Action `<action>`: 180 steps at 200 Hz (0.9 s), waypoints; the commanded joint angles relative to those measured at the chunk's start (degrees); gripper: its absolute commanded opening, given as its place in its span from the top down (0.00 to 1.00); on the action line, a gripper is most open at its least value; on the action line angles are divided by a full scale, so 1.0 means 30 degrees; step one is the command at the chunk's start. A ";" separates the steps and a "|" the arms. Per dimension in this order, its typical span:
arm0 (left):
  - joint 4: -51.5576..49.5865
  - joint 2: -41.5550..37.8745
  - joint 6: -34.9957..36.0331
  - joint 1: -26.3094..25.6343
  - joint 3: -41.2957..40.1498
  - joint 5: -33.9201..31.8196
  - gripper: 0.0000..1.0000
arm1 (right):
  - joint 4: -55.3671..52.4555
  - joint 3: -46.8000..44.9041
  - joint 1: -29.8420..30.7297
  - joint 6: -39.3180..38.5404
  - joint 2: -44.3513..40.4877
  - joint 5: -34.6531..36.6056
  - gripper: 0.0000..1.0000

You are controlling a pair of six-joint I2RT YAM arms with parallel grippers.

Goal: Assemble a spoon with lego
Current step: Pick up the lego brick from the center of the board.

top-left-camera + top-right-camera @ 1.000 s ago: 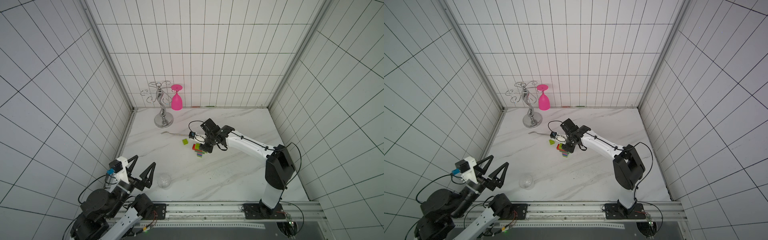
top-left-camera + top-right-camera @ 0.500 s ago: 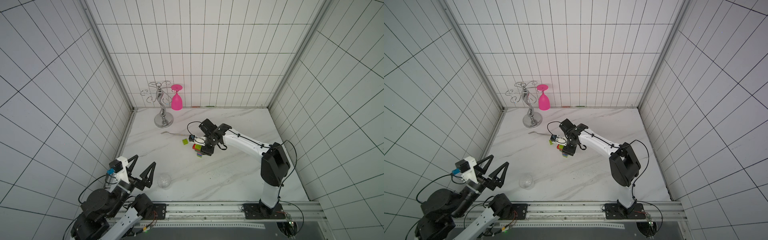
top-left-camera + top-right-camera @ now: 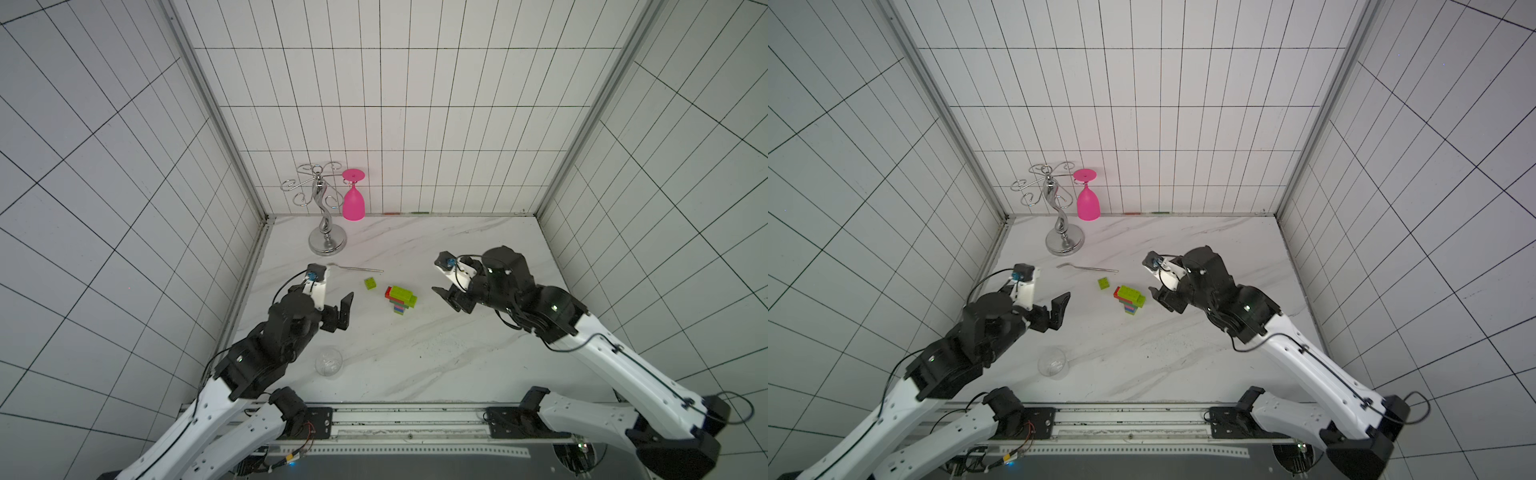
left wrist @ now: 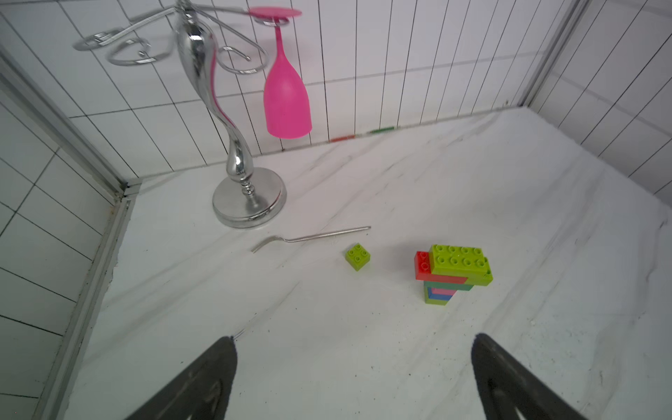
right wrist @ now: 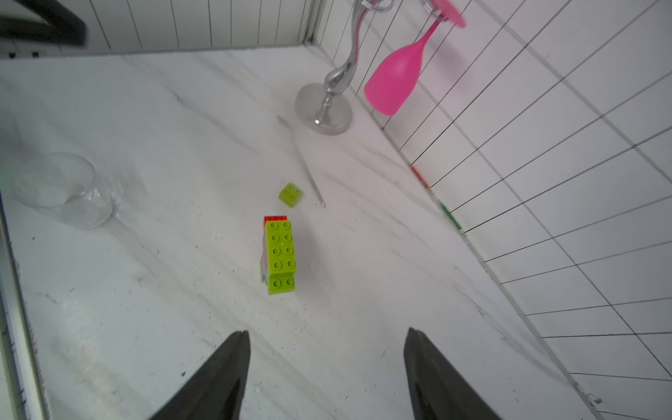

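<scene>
Right claw (image 5: 327,331) spread, facing spoon (image 5: 280,254) lying flat on the table.

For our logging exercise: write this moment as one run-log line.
left gripper: open, empty | right gripper: open, empty | spoon: lying flat, free | lime brick: loose beside spoon, apart

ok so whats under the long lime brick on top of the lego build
A red brick sits directly under the long lime brick, poking out at one end, with a dark-green brick below. How far the red runs underneath is covered.
</scene>
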 commanded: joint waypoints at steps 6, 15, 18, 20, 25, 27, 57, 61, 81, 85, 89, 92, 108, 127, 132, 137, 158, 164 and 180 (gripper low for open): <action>0.0211 0.5379 0.1377 0.3725 0.2569 0.6688 0.08 | 0.4683 -0.5841 0.0110 0.3930 -0.4152 0.1748 0.19; -0.0217 0.7440 0.1671 0.4915 0.3508 0.7892 0.13 | 0.6157 -0.7580 0.0095 0.4819 -0.5600 0.2252 0.15; -0.0341 0.8034 0.1970 0.5199 0.3852 0.8128 0.15 | 0.6609 -0.8031 0.0103 0.5138 -0.6031 0.2436 0.14; -0.0448 0.8503 0.2165 0.5359 0.4045 0.8246 0.15 | 0.6840 -0.8299 0.0097 0.5328 -0.6274 0.2512 0.14; -0.0738 0.9548 0.2705 0.5633 0.4573 0.8444 0.17 | 0.7502 -0.8908 0.0067 0.5819 -0.6883 0.2806 0.14; -0.0847 0.9899 0.2986 0.5717 0.4812 0.8457 0.18 | 0.7722 -0.9178 0.0066 0.5981 -0.7081 0.2883 0.14; -0.1030 1.5283 0.8798 0.5872 0.6691 0.7799 0.31 | 1.1132 -1.2684 -0.0051 0.6993 -0.8874 0.2875 0.14; -0.0829 1.5797 0.9335 0.5897 0.6771 0.7902 0.31 | 1.1454 -1.2984 -0.0079 0.7131 -0.8899 0.2718 0.14; -0.0692 1.8181 1.1616 0.5927 0.7586 0.8204 0.31 | 1.1800 -1.3523 -0.0168 0.7481 -0.8704 0.1697 0.15; -0.0780 1.8569 1.2004 0.5955 0.7810 0.8286 0.31 | 1.1717 -1.3490 -0.0168 0.7543 -0.8668 0.1491 0.16; -0.0925 1.8970 1.2350 0.6012 0.8047 0.8401 0.31 | 1.1654 -1.3468 -0.0168 0.7616 -0.8624 0.1264 0.16; -0.1012 1.9261 1.2585 0.6072 0.8264 0.8411 0.31 | 1.1636 -1.3436 -0.0190 0.7649 -0.8621 0.1086 0.16; -0.1488 2.0547 1.3421 0.6121 0.9369 0.8270 0.32 | 1.1513 -1.3450 -0.0185 0.7793 -0.8758 0.0370 0.16; -0.2006 2.1603 1.4403 0.6102 1.0281 0.9191 0.34 | 1.1590 -1.3588 -0.0188 0.7841 -0.9023 0.0051 0.17; -0.2291 2.1884 1.4623 0.6095 1.0607 0.9455 0.34 | 1.1604 -1.3603 -0.0190 0.7867 -0.9073 0.0062 0.17; -0.2617 2.2193 1.4995 0.6068 1.0900 0.9721 0.34 | 1.1577 -1.3603 -0.0190 0.7871 -0.9115 0.0091 0.17; -0.3668 2.3544 1.5622 0.6011 1.2270 1.0111 0.36 | 1.1517 -1.3603 -0.0190 0.7871 -0.9236 -0.0008 0.17; -0.4058 2.3872 1.5799 0.5989 1.2640 1.0309 0.37 | 1.1516 -1.3585 -0.0172 0.7870 -0.9244 -0.0086 0.17; -0.4825 2.4719 1.5881 0.5904 1.3590 1.0796 0.39 | 1.1408 -1.3502 -0.0197 0.7842 -0.9150 -0.0288 0.17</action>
